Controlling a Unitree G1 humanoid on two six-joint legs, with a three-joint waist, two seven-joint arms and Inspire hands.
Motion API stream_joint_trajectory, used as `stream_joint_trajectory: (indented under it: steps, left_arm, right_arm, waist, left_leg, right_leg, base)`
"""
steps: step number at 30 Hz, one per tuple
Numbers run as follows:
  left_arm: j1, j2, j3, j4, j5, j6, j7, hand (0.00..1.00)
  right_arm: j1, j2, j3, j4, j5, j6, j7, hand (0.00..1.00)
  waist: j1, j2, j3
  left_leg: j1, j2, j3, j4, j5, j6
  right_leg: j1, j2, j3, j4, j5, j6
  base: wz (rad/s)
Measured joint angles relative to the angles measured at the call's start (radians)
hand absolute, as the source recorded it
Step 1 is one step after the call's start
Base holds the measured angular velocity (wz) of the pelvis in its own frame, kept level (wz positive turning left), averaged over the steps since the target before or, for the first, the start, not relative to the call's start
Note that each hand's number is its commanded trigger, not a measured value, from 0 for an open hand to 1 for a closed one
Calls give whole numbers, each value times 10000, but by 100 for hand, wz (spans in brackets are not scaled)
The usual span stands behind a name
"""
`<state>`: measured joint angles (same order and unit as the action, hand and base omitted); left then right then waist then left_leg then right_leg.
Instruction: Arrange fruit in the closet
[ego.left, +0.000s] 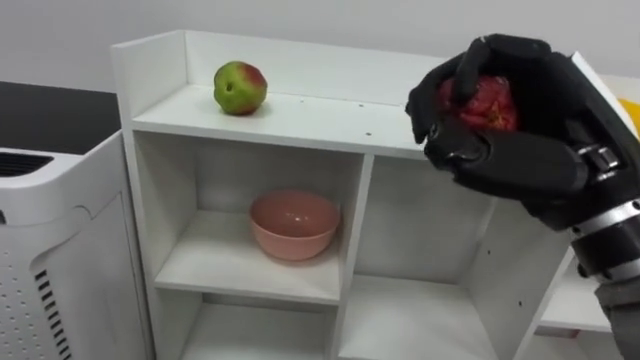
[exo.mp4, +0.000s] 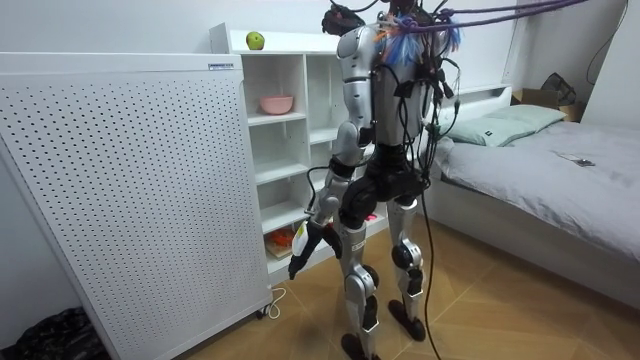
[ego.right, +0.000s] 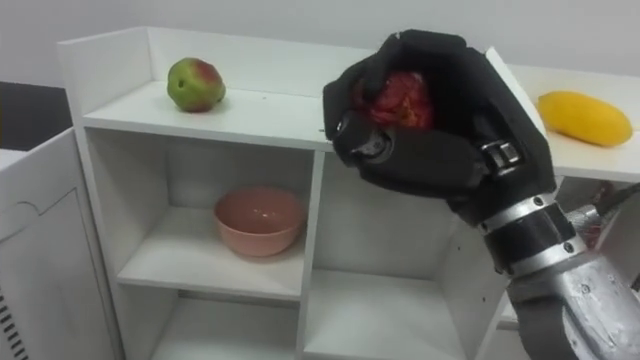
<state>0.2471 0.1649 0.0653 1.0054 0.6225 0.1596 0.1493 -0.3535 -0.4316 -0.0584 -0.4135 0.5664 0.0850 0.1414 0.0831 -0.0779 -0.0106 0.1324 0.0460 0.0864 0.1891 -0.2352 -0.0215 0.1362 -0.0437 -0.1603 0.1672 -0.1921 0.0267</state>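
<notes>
My right hand is raised in front of the white closet's top board, its dark fingers curled round a red fruit. The hand hangs just above and in front of the board's middle. A green-and-red apple rests on the board near its left end. Further right on the same board lies a yellow mango. My left hand hangs low at my side in the room view.
A pink bowl sits in the upper left compartment; the compartment beside it is bare. A white perforated cabinet stands close on my left. More fruit lies on a low shelf. A bed is to my right.
</notes>
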Motion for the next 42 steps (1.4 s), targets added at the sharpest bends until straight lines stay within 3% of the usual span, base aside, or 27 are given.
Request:
stream_joint_trajectory:
  steps: [4,9,11,16,18,22,25,31,32,35,42]
  left_arm:
    - [-27,43,-96,-2,-6,4,0,0]
    - [-55,64,-333,1,-28,97,15,0]
    - [-82,35,-576,6,-252,89,28,0]
    - [-655,17,-1157,408,-462,24,203,0]
    - [-818,25,-1395,411,-709,15,355,0]
    - [-1184,18,-1695,569,-954,-141,414,0]
    - [-1498,13,-1697,758,-1230,-150,425,0]
    - [-1924,3,-2200,1157,-2867,-163,458,0]
    - [-1952,14,-2380,1176,-3233,-180,468,0]
    - [-1969,23,-2599,1114,-3559,-221,472,0]
    - [-1900,-5,-2708,1096,-3965,-158,576,0]
  right_arm:
    - [580,120,9,323,943,-24,583,100]
    - [2003,565,696,1159,1432,16,1110,100]
    - [2647,934,1112,1830,1430,212,1231,100]
    - [2745,1535,1730,3632,1899,216,1639,100]
    - [2693,1765,1885,4499,2166,113,1636,100]
    - [2220,2097,2226,6514,2629,16,1618,100]
    - [1835,2138,2240,7880,2681,5,1614,100]
    - [799,2586,2364,10111,3645,-111,1078,100]
    - [666,2633,2361,10514,4251,-122,935,100]
    - [246,2643,2287,11286,5339,-141,525,100]
    - [-767,2366,1238,12732,8147,-221,27,100]
  waist:
    - [-5,56,41]
    - [-1,69,47]
    - [57,84,51]
    - [64,180,105]
    - [73,242,129]
    - [76,461,258]
    - [54,537,269]
    - [104,595,332]
    - [111,647,381]
    - [105,723,455]
    - [458,749,472]
  left_leg:
    - [-21,3,-35,-7,-1,1]
    - [-187,21,-71,43,-2,-4]
    - [-434,33,-72,129,-2,-3]
    - [-1279,30,-42,588,-1,4]
    - [-1587,32,-56,770,0,6]
    - [-2454,51,-61,1239,2,11]
    - [-3156,49,-65,1526,32,60]
    - [-4238,-70,18,1944,126,213]
    - [-4503,-67,19,2140,125,226]
    - [-5502,-98,14,2675,80,281]
    - [-7355,-142,65,3563,145,265]
  right_leg:
    - [51,0,-43,24,1,-1]
    - [-27,1,-132,59,21,-31]
    - [-322,-2,-140,230,22,-31]
    - [-1090,-46,-110,448,32,-48]
    - [-1370,-65,-126,592,32,-47]
    - [-2191,-130,-217,993,31,-49]
    - [-2895,-214,-358,1379,22,-56]
    - [-4271,-454,-317,2296,-29,-92]
    - [-4464,-467,-317,2401,-35,-100]
    - [-5487,-601,-323,3102,-173,-177]
    - [-7540,-793,-134,4291,-403,-345]
  base:
    - [2]
    - [3]
    - [0]
    - [2]
    - [5]
    - [3]
    - [9]
    - [-3]
    - [5]
    - [4]
    - [1]
